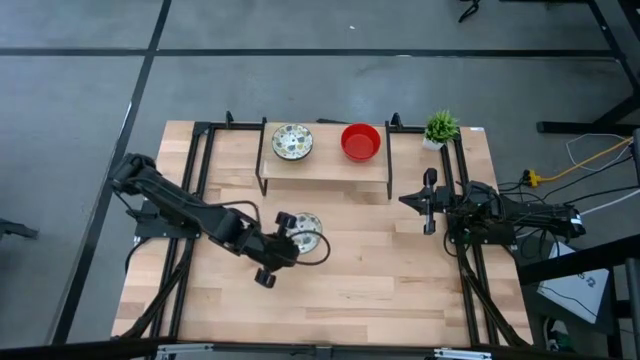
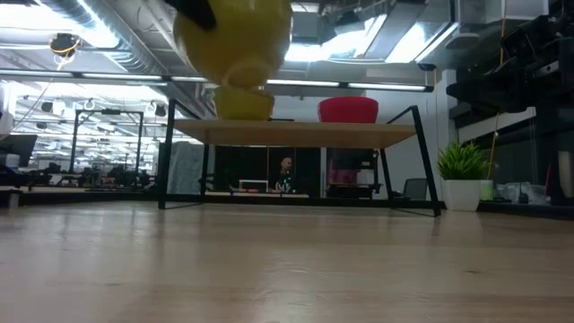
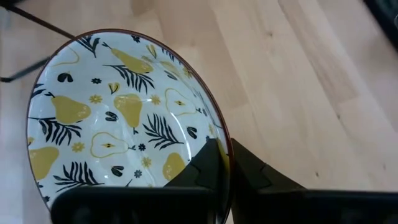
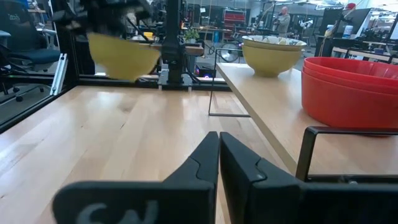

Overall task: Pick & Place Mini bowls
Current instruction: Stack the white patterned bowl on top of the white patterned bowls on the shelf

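Note:
My left gripper (image 1: 288,236) is over the middle of the table, shut on a mini bowl (image 1: 307,232), white inside with yellow pears and dark leaves (image 3: 118,118) and yellow outside (image 2: 235,36). The low view shows it high above the tabletop. A bowl of the same pattern (image 1: 292,142) and a red bowl (image 1: 360,141) rest on the raised wooden shelf (image 1: 325,170). In the right wrist view these show as a yellow stack (image 4: 273,53) and a red stack (image 4: 351,87). My right gripper (image 1: 408,200) waits shut near the shelf's right end (image 4: 219,152). My left gripper pinches the patterned bowl's rim (image 3: 219,134), with one finger (image 3: 208,165) inside the bowl and the other (image 3: 252,168) outside its wall. The fingers slant down from the table's left. The bowl is lifted clear of the table, its opening facing up.
A small green potted plant (image 1: 440,127) stands at the table's far right corner, beside the shelf's black metal frame (image 4: 305,152). Bare wooden tabletop (image 1: 350,290) lies near of the arms. Cables (image 1: 590,155) trail off the right side.

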